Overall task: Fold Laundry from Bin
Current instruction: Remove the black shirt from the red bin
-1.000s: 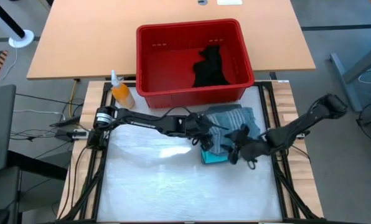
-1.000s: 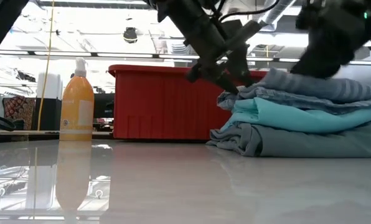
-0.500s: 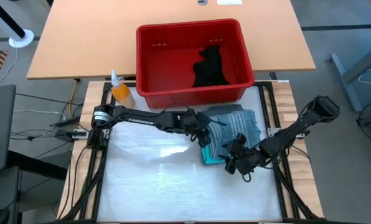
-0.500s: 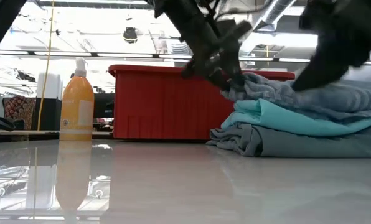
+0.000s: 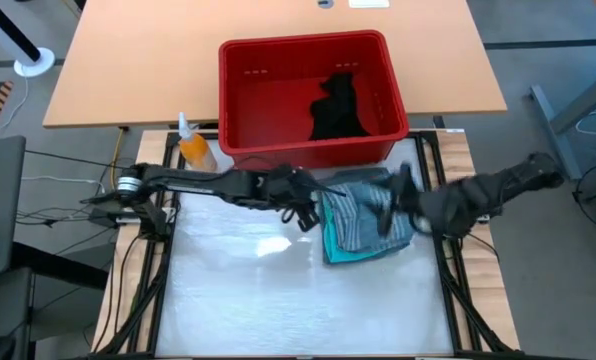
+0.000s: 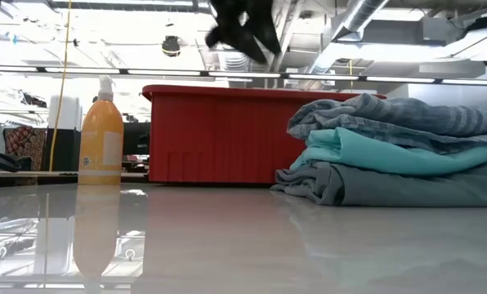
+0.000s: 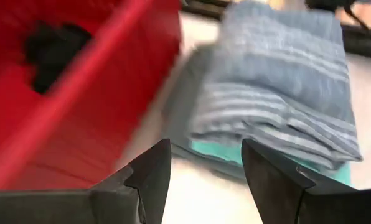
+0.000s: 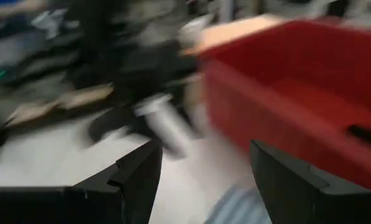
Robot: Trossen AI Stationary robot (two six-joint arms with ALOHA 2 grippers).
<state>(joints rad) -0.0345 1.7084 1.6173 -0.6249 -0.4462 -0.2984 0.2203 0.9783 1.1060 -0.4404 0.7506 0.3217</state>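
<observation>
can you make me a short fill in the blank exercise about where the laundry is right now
1. The red slotted plastic bin holds one ____ garment.
2. In the folded stack, the bright turquoise garment lies under the ____ shirt.
3. The orange pump bottle stands ____ the bin.

Missing words: black; striped; beside

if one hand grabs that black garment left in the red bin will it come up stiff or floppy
Probably floppy: the black garment lies crumpled in a loose heap in the red bin, so it would likely drape and unfurl from a single pinch. It looks like soft cloth, so probably light, though it may drag against the bin wall.
</observation>
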